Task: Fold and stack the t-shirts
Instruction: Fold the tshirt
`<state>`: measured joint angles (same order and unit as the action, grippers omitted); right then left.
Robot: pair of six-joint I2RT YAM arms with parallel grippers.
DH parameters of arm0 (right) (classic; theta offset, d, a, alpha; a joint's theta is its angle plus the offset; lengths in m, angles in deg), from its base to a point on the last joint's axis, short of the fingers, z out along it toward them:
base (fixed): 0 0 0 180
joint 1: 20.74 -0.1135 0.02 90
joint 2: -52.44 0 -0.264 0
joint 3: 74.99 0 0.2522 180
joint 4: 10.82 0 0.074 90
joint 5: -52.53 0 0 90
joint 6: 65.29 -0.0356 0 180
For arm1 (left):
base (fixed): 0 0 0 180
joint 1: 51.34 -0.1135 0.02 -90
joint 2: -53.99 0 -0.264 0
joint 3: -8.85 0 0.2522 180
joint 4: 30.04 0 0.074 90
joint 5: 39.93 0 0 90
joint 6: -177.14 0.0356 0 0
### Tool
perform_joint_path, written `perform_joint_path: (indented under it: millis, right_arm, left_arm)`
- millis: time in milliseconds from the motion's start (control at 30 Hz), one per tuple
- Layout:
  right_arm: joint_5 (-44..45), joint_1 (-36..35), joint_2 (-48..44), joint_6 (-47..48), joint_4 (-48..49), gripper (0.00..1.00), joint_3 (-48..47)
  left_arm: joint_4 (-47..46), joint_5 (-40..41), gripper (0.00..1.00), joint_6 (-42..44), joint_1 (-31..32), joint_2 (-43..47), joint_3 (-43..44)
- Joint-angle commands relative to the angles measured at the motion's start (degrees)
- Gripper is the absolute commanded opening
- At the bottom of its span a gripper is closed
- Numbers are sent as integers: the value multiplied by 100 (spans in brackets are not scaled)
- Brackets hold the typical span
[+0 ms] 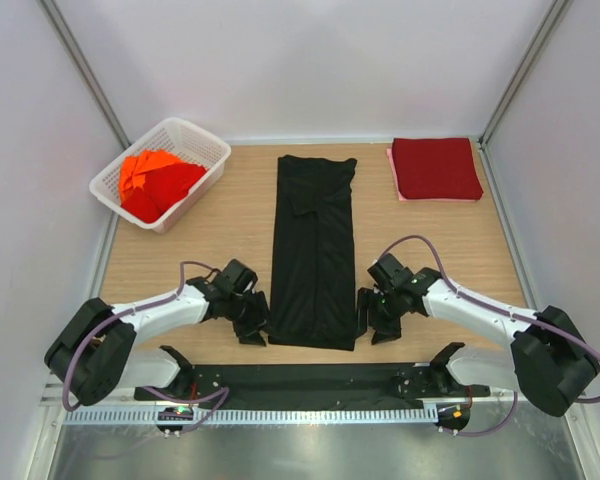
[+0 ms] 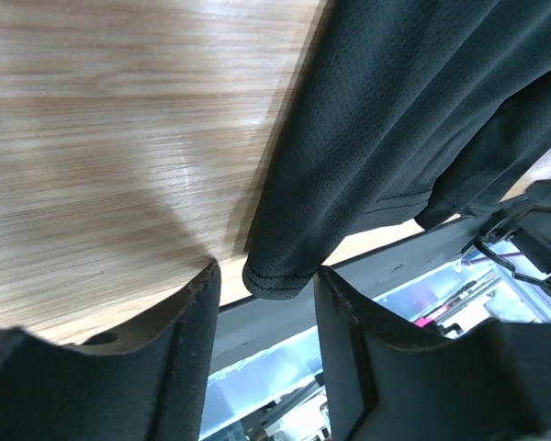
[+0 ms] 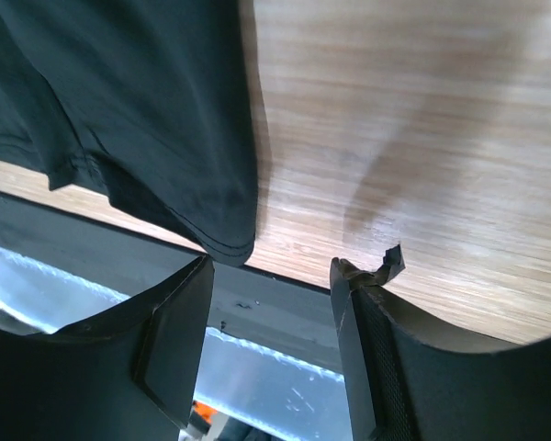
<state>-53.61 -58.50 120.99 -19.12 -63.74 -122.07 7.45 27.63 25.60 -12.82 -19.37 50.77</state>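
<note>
A black t-shirt, folded into a long narrow strip, lies along the middle of the table. My left gripper sits at its near left corner. In the left wrist view the hem corner hangs between the tips of my left gripper, with a gap on the left side only; the jaws are open. My right gripper is at the near right corner. It is open, and the hem corner lies just by its left finger. A dark red t-shirt lies folded at the back right. Orange-red t-shirts fill the basket.
The white lattice basket stands at the back left. The table's near edge with a dark rail runs just below both grippers. White walls close in the sides and back.
</note>
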Motion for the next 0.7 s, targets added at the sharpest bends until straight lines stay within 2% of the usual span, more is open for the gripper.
perform_joint_path:
  millis: [0,200,300,467,667]
  right_arm:
    - [-512,5,-264,-432,601,61,299]
    - [-653,5,-308,-740,1006,58,642]
    - [-470,5,-290,-802,1068,57,739]
    - [-592,5,-71,-986,1506,56,889]
    - [-539,5,167,-855,1552,54,889]
  left_arm:
    - [97,380,46,133,41,-126,-258]
    - [1,433,36,116,41,-20,-364]
    - [-8,451,28,247,41,-73,-294]
    - [-17,416,24,274,41,-126,-294]
    - [-26,415,19,274,41,-91,-267]
